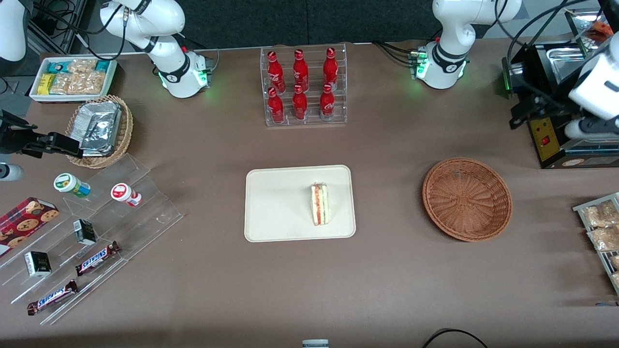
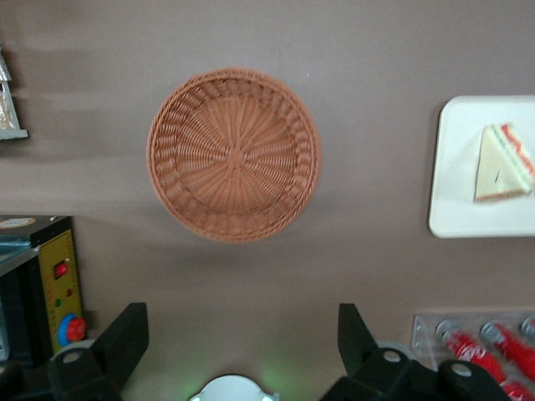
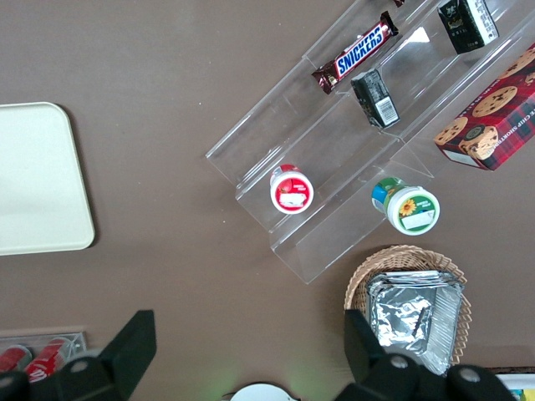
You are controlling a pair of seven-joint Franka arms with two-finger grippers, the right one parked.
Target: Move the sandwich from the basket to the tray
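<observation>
The sandwich (image 1: 320, 204) stands on its edge on the cream tray (image 1: 275, 208), at the tray's side toward the basket; its red and green filling shows. The reddish-brown wicker basket (image 1: 467, 198) is empty and sits beside the tray, toward the working arm's end of the table. My left gripper (image 1: 522, 113) hangs high above the table, farther from the front camera than the basket. In the left wrist view it (image 2: 241, 334) is open and empty, fingers wide apart, with the basket (image 2: 234, 154), the tray (image 2: 460, 200) and the sandwich (image 2: 501, 163) below.
A clear rack of red bottles (image 1: 303, 86) stands farther back than the tray. A black and yellow machine (image 1: 556, 140) sits by the gripper. Bagged snacks (image 1: 602, 227) lie at the working arm's end. An acrylic step shelf (image 1: 96, 227) and a foil-packet basket (image 1: 101, 128) are at the parked arm's end.
</observation>
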